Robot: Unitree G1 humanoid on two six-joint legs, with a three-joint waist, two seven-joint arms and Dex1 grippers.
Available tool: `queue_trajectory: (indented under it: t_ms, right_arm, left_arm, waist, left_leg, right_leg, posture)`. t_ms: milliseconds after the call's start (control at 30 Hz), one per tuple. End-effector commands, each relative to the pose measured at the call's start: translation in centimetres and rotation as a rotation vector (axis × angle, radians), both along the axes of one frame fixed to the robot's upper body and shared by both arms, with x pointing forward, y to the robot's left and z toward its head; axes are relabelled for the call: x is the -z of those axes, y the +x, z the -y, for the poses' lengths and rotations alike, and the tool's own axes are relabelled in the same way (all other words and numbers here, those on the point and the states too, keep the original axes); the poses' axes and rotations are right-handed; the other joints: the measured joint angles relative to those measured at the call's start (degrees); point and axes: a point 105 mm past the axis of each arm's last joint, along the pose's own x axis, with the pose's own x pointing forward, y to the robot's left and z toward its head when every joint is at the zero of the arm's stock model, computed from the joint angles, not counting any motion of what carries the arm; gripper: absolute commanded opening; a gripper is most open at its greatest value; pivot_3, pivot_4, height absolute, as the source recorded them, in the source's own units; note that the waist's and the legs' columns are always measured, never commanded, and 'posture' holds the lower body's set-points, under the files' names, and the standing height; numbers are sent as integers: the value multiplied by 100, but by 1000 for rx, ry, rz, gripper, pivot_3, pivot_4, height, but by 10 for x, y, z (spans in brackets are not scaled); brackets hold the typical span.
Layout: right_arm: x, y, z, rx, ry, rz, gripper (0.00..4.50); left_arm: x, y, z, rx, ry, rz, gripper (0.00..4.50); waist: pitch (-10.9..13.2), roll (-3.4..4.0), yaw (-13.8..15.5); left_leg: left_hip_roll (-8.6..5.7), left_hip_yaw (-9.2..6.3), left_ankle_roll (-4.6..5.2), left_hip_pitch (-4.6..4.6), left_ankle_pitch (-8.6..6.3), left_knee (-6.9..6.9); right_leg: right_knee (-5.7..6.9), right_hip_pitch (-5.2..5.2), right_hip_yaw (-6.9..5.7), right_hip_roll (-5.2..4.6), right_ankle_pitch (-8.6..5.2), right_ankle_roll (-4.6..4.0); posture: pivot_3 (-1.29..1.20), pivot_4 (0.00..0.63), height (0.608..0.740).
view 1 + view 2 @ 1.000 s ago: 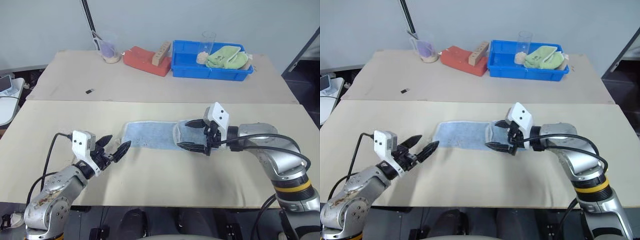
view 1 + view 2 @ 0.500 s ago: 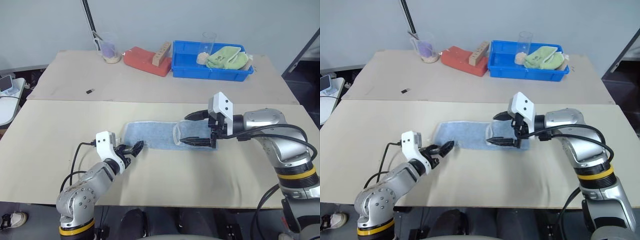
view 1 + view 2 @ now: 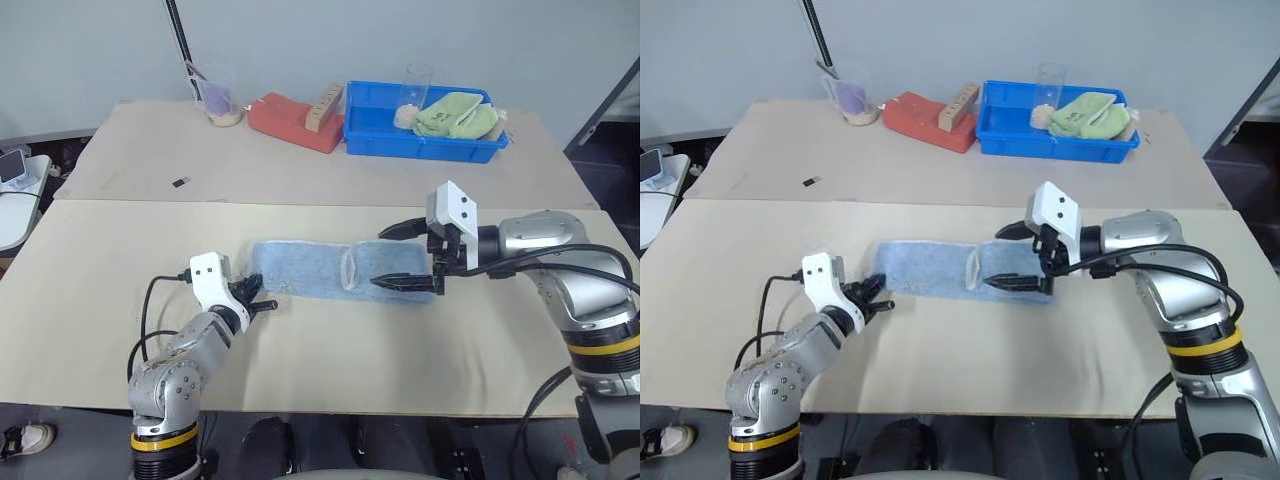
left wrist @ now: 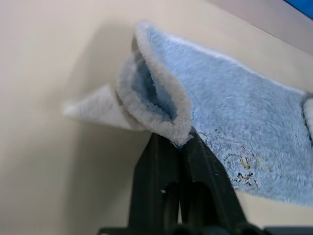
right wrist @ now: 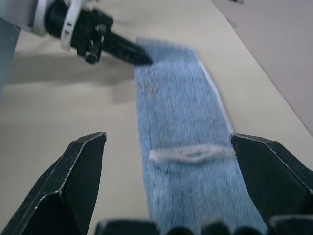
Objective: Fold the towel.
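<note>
**Mia:** Where is the towel (image 3: 335, 282) right now?

**Ben:** It lies in a long strip on the tabletop (image 3: 120, 260), in the middle, between the two arms. The right end looks already folded over, with a pale edge lying across the blue.

**Mia:** What is the left gripper (image 3: 262, 305) doing?

**Ben:** Its jaws are pressed together on the towel's near left corner. In the left wrist view the corner is bunched up and pinched between the two black fingers (image 4: 161, 161). A small dark logo sits just beside that spot.

**Mia:** And the right gripper (image 3: 405, 255)?

**Ben:** Its jaws are wide apart. It hangs above the folded right end and holds nothing.

**Mia:** So which step is this?

**Ben:** I think it is the grab for the next fold. The left end is caught, but it is not folded yet.

**Mia:** What comes next?

**Ben:** Probably lift that corner and carry it across to the right, on top of the other end. The pinch is small, so the corner could slip out.
</note>
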Motion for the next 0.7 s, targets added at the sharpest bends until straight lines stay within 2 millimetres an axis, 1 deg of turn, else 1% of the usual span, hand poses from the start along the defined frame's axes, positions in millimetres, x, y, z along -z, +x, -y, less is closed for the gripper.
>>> queue_trajectory:
  t_ms: [33, 167, 200, 233, 267, 300, 367, 433, 533, 567, 633, 700]
  right_arm:
    - [-19, -3, 15, 40, -7, 83, 4500]
    - [-20, -13, 36, 102, -44, 65, 4500]
    - [-20, -18, 44, 126, -57, 54, 4500]
    - [-19, -22, 54, 157, -71, 44, 4500]
    - [-19, -28, 66, 206, -83, 36, 4500]
    - [-19, -33, 74, 245, -91, 31, 4500]
    - [-20, -40, 81, 289, -96, 30, 4500]
    - [-20, -45, 82, 310, -93, 31, 4500]
    - [-19, -52, 82, 338, -87, 27, 4500]
    - [-18, -55, 82, 348, -84, 24, 4500]
    - [-17, -59, 82, 362, -80, 21, 4500]
    - [-17, -61, 82, 376, -76, 21, 4500]
  left_arm:
    - [-30, 0, 34, 222, 42, 153, 38]
    - [-45, -3, 66, 459, 79, 227, 38]
    - [-50, -3, 77, 531, 86, 251, 38]
    - [-54, -3, 90, 616, 93, 276, 38]
    - [-59, -3, 112, 736, 92, 307, 38]
    - [-61, -4, 130, 836, 101, 331, 38]
    - [-61, -4, 153, 956, 113, 354, 38]
    - [-58, -3, 164, 1019, 127, 366, 38]
    - [-50, 0, 181, 1094, 166, 384, 38]
    - [-44, 3, 187, 1111, 191, 390, 38]
    - [-37, 8, 193, 1119, 224, 393, 38]
    - [-35, 12, 195, 1120, 230, 398, 636]
  waist:
    - [0, 0, 10]
    - [0, 0, 22]
    - [0, -1, 25]
    - [1, -1, 53]
    - [1, -1, 107]
    - [1, -3, 137]
    - [0, -1, 134]
    - [-4, 6, 79]
    - [-3, 6, -20]
    - [-3, 6, -21]
    - [-3, 6, -10]
    - [-3, 6, -8]
  left_leg:
    - [1, 1, 0, -1, 0, 0]
    - [-1, 1, 1, -7, 0, 1]
    - [0, 2, 1, -6, -1, 0]
    - [0, 0, 1, -6, -1, -2]
    - [-2, -3, 1, -8, -1, -2]
    - [-3, -7, 1, -12, 0, -1]
    - [-11, -6, 1, -28, 0, 12]
    - [-10, -19, 2, -33, -1, 10]
    - [-8, -30, 4, -69, -1, 6]
    - [-6, -32, 4, -70, -1, 6]
    - [-7, -45, 4, -72, -1, 7]
    - [-9, -53, 5, -72, -1, 9]
  right_leg:
    - [-3, 0, 0, -1, 0, 0]
    - [-10, -1, 0, -2, 0, 1]
    - [-11, -1, 0, -1, 0, 1]
    - [-11, -1, 0, -1, 0, 1]
    - [-13, -1, -4, 0, -1, 2]
    - [-15, 0, -10, -1, -1, 2]
    - [-24, 2, -10, 6, -1, 3]
    - [-37, 5, 2, 8, 1, 6]
    - [-46, 7, 6, 16, 1, 10]
    - [-46, 6, 5, 18, 1, 10]
    - [-45, 6, -3, 20, 1, 10]
    - [-46, 6, -5, 20, 1, 10]
  posture:
    - [0, 150, 717]
    - [0, 150, 717]
    - [0, 150, 717]
    - [0, 150, 717]
    - [0, 150, 717]
    - [0, 150, 717]
    - [0, 150, 717]
    - [0, 150, 717]
    - [0, 150, 717]
    - [0, 150, 717]
    - [0, 150, 717]
    - [0, 150, 717]
